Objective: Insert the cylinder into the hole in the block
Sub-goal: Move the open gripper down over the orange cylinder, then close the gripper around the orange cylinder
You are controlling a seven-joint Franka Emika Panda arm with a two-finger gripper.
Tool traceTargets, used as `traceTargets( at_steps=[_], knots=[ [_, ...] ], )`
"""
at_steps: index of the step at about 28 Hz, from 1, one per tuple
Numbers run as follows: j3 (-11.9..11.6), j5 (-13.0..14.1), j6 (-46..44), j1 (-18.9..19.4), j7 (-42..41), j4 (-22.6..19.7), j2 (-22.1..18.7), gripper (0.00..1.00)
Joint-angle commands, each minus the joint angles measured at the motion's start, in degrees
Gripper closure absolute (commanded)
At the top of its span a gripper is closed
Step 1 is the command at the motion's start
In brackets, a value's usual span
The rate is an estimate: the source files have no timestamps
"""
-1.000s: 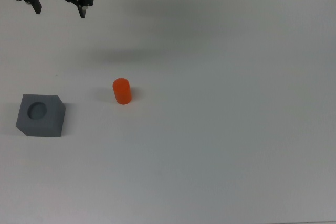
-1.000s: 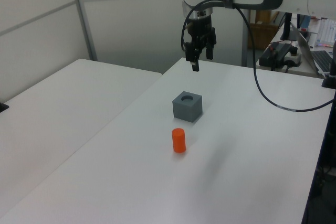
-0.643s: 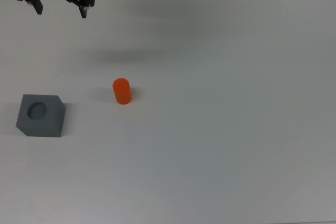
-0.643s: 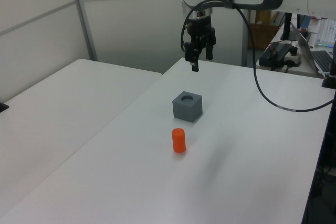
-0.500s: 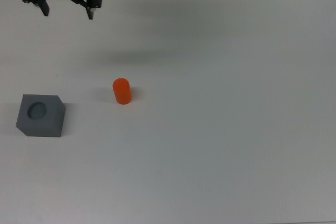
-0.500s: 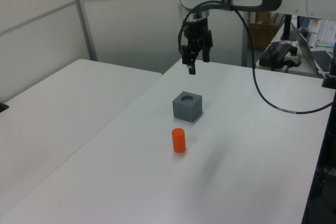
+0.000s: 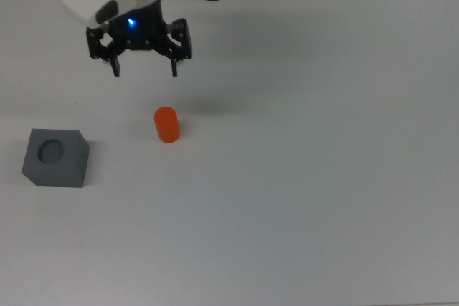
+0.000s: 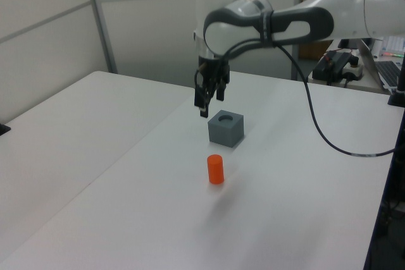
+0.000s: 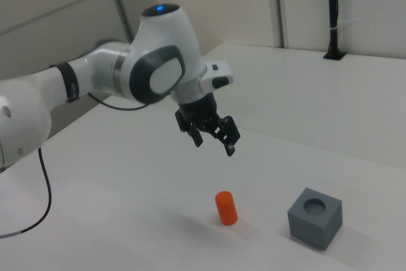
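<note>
Your gripper hangs in the air, fingers spread, holding nothing. The cylinder stands upright on the desk, below the gripper in the top view. The block sits apart, toward the top view's left, its hole facing up.

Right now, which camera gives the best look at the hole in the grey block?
The top view: it looks straight down on the block, so the hole shows as a full circle, empty. The left view and the right view see it slantwise as a flattened oval, its floor partly hidden.
</note>
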Motion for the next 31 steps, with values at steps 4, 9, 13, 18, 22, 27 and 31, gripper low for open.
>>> traceTargets(
  at_steps=[4, 9, 13, 18, 22, 27, 31],
  knots=[
    [1.27, 0.01, 8.31, 0.12, 0.25, -9.57, -2.36, 0.0],
    [2.06, -1.39, 8.4, 0.03, 0.07, -9.39, 1.07, 0.0],
    [2.15, -3.59, 8.57, 0.12, 0.16, -9.31, 3.8, 0.0],
    [2.15, -4.03, 13.04, 0.03, 0.6, -9.22, 6.52, 0.0],
    [2.15, -5.08, 13.94, 0.03, 0.6, -9.22, 7.67, 0.0],
    [2.15, -6.4, 13.94, 0.03, 0.6, -9.22, 8.64, 0.0],
    [2.15, -7.45, 13.5, 0.03, 0.6, -9.39, 9.34, 0.0]
  ],
)
